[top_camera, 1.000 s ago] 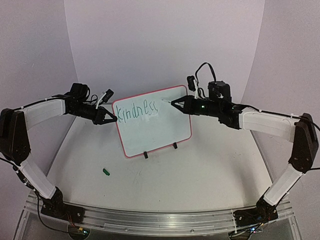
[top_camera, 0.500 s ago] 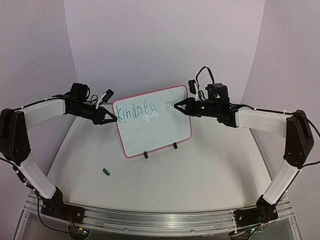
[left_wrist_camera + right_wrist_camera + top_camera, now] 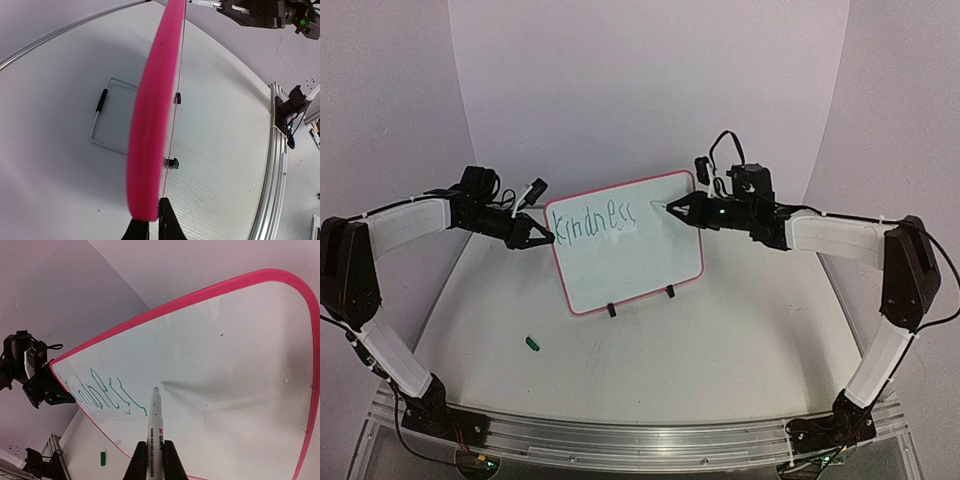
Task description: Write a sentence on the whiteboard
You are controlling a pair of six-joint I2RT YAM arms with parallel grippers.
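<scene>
Behind the whiteboard point(image 3: 152, 110), left-wrist-only: wire stand point(image 3: 101, 100).

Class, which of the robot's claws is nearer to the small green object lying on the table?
Left. The left claw grips the whiteboard at its left edge, beyond the small green object; the right claw, holding the marker near the board's upper right, is farther, across the board.

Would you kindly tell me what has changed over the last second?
The right arm's elbow swung inward. The right fingers, shut on the white marker, barely shifted; its tip stays just right of the green handwritten lettering. The left fingers still clamp the left edge of the small red-framed whiteboard. The lettering and the small green cap are unchanged.
</scene>
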